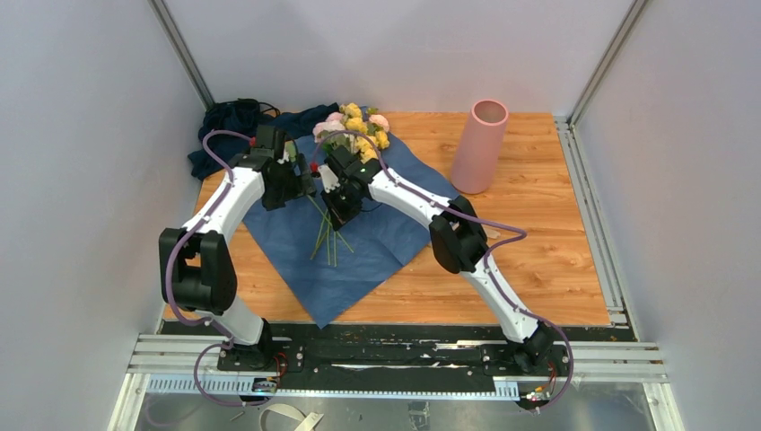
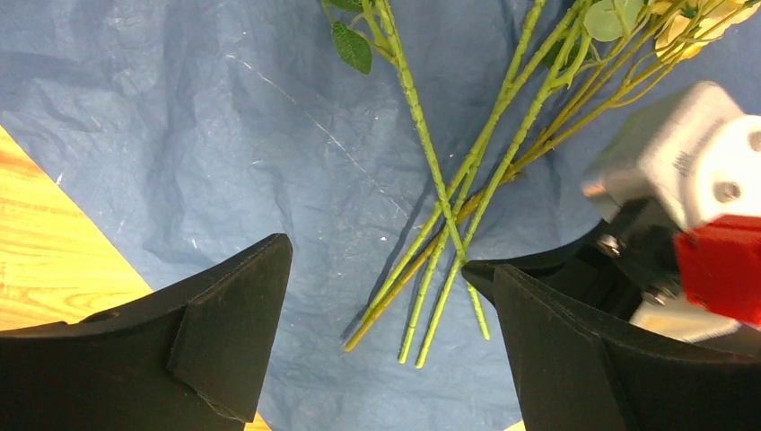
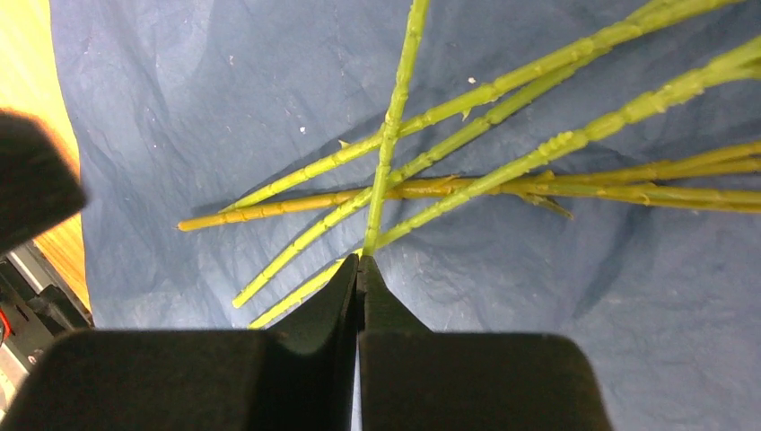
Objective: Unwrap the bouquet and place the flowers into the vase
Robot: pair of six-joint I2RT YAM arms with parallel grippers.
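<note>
Stems first. My right claw (image 3: 359,265) is pressed fully together, its tips meeting one green stem (image 3: 392,135) above its cut end, a stem that lies across the others. I cannot tell from the wrist view whether that stem is nipped between the pads or only touched.

My left claw (image 2: 386,350) is spread wide and holds nothing. It hangs farther back than the cut ends of the stems, just beside the right claw's body.

The blue paper (image 1: 377,242) lies opened flat on the wooden table (image 1: 538,260), with the flowers (image 1: 354,126) loose on top, blooms toward the far edge. No ribbon is in view.

The vase (image 1: 480,144) stands upright at far right, well apart from the flowers, with nothing in it that I can see. A dark cloth heap (image 1: 224,121) sits in the far left corner.

Judgement: the unwrapping looks done, and the step in hand is taking up the first stem.

Next move:
- Lift a little to test the pinch.
- If the stem stays down, open and grip higher up.
- Carry it cut end down to the vase mouth. A thin stem will likely swivel in the pinch.
</note>
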